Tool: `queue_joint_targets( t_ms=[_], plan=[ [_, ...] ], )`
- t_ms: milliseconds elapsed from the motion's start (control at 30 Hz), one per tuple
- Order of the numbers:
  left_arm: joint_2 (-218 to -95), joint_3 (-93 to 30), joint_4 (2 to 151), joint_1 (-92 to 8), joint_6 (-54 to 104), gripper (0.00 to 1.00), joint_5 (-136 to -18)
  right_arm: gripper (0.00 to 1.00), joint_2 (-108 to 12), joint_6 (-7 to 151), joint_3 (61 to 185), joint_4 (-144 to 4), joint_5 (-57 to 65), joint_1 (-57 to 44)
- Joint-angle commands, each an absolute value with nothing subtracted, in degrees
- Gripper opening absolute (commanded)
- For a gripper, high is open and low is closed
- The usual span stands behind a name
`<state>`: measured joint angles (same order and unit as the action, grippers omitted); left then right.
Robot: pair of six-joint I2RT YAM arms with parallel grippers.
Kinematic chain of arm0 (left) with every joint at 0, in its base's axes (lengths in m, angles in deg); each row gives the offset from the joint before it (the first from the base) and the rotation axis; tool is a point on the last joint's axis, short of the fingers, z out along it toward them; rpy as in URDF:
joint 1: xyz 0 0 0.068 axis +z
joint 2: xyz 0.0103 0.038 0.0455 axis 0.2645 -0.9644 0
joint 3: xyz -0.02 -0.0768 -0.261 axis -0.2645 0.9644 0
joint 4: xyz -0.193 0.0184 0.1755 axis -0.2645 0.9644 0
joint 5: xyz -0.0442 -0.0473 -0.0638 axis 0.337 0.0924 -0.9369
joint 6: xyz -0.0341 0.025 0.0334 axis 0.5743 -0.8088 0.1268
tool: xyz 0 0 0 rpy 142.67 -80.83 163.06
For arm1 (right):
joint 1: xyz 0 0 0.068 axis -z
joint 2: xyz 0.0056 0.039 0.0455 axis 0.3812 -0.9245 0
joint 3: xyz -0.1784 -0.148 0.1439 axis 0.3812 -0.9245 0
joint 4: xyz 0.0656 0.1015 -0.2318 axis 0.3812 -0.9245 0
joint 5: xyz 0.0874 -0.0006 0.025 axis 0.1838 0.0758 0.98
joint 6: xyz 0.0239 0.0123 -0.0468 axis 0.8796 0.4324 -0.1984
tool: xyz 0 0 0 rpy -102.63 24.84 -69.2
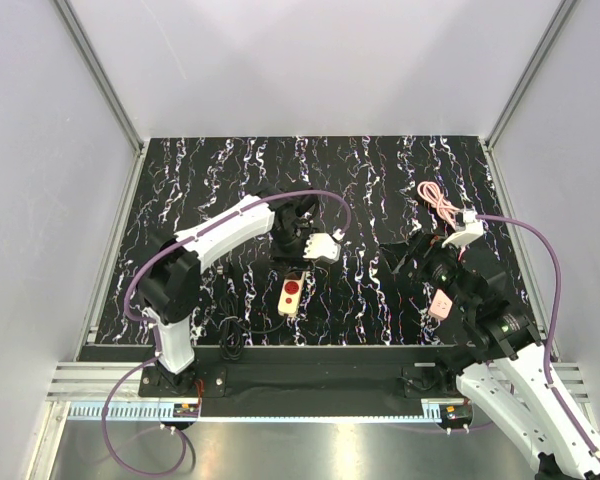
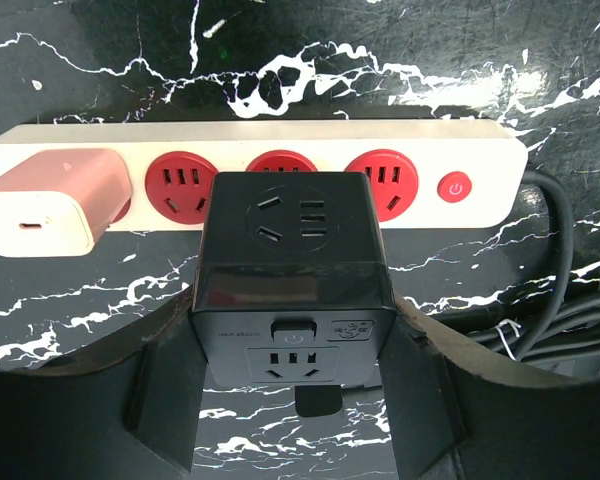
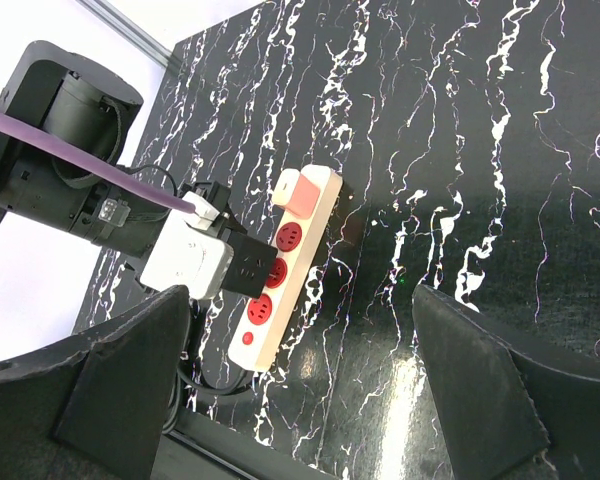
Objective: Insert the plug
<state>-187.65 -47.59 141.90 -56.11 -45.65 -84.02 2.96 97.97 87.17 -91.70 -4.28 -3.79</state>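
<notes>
Between the dark fingers of the left claw sits the plug, a black boxy adapter gripped on its two flanks, with its own socket faces turned toward the wrist camera. The claw is closed only partway around it. The plug is held right over the cream power strip, which lies flat on the black, white-veined desk, left of centre and near the front edge. It covers most of the middle one of three red sockets, and a free red socket shows on each side of it. Whether its prongs have entered the strip cannot be told from any view.

A pink adapter sits at one end of the strip, and a round red switch sits at the other. Black cords curve over the desk just past the switch end.

The right claw hangs over the right part of the desk, well apart from the strip. Its fingers are spread wide with nothing between them. A coiled pink cable lies farther back on the right side of the desk.
</notes>
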Motion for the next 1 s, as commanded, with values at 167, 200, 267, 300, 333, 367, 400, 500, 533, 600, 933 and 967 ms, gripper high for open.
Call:
queue_joint_targets(
  t_ms=[167,200,267,300,333,367,400,500,533,600,933,967],
  plan=[
    [-189.4,-50.2,141.5,-56.4,-47.6,0.00,-87.3,1.00,3.5,97.0,88.1,-90.8,-5.5,-3.6],
    [-189.6,-50.3,141.6,-56.4,-47.5,0.00,-87.1,1.00,3.7,97.0,88.1,-90.9,-5.5,-3.6],
    [-190.3,-50.2,141.9,-56.4,-47.2,0.00,-86.6,1.00,4.0,97.0,88.1,-90.8,-5.5,-3.6],
    [-190.4,-50.3,142.1,-56.4,-47.2,0.00,-86.7,1.00,4.1,96.9,88.1,-90.9,-5.5,-3.6],
    [-190.5,-50.1,142.5,-56.4,-47.2,0.00,-86.7,1.00,4.3,96.9,88.1,-90.8,-5.5,-3.6],
    [-190.5,-50.1,142.6,-56.4,-47.0,0.00,-86.7,1.00,4.5,97.0,88.1,-90.8,-5.5,-3.6],
    [-190.4,-49.9,142.8,-56.5,-46.9,0.00,-86.3,1.00,4.5,96.9,88.1,-90.8,-5.5,-3.6],
    [-190.1,-48.7,142.8,-56.5,-46.8,0.00,-84.0,1.00,4.4,96.9,88.1,-90.8,-5.5,-3.6],
    [-190.0,-48.2,143.1,-56.5,-46.8,0.00,-82.5,1.00,4.3,96.9,88.1,-90.8,-5.5,-3.6],
    [-190.1,-48.0,143.3,-56.5,-46.8,0.00,-81.2,1.00,4.3,96.8,88.1,-90.8,-5.5,-3.6],
    [-191.3,-49.9,144.9,-56.7,-46.3,0.00,-78.4,1.00,3.9,97.0,87.9,-90.8,-5.5,-3.6],
    [-191.4,-50.1,145.0,-56.8,-46.3,0.00,-78.8,1.00,3.9,97.0,88.0,-90.7,-5.5,-3.5]
  ],
)
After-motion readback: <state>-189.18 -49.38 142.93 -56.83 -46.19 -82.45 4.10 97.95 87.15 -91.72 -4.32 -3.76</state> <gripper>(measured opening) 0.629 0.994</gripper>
